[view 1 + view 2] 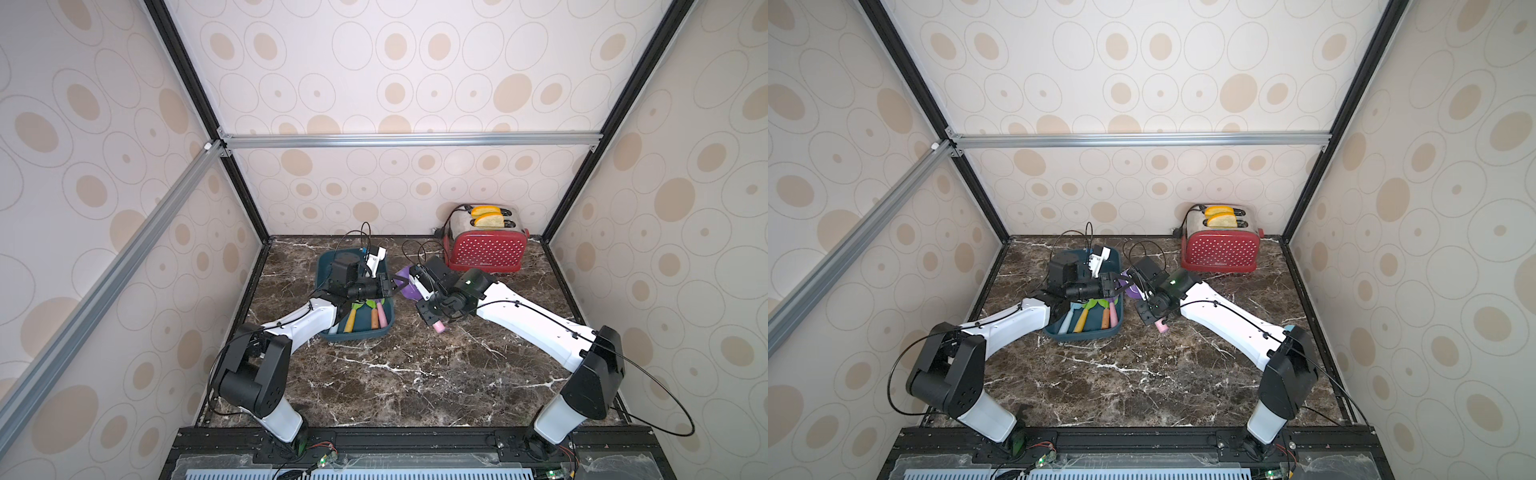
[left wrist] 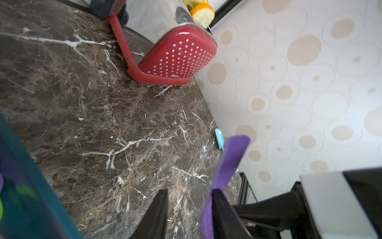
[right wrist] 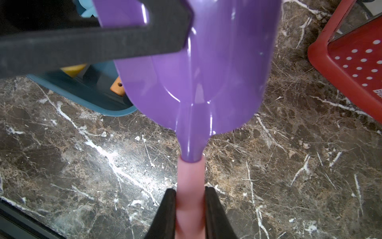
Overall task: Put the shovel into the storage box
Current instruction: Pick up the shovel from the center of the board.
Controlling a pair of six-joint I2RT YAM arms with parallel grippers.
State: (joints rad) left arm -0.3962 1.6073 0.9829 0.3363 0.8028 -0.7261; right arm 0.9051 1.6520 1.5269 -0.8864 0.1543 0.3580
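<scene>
Teal-blue plastic, shallow and round-cornered, the storage box (image 1: 358, 335) sits left of centre in both top views on the dark brown marble tabletop (image 1: 415, 365). It holds several toy tools with yellow, orange, pink and pale blue handles (image 1: 351, 321). Over its right rim the left gripper (image 1: 398, 286) reaches rightward. In the left wrist view its fingers (image 2: 159, 209) stand apart, and the purple blade lies against only one of them. The toy shovel (image 1: 406, 292), with a purple plastic blade and a pink handle, is at frame centre, outside the box and just beside its right rim. The right gripper (image 3: 190, 192) is clamped on the pink handle. Upper right of centre stands a red toaster with white dots (image 1: 484, 249), with two bread slices (image 1: 488, 218) in its slots.
</scene>
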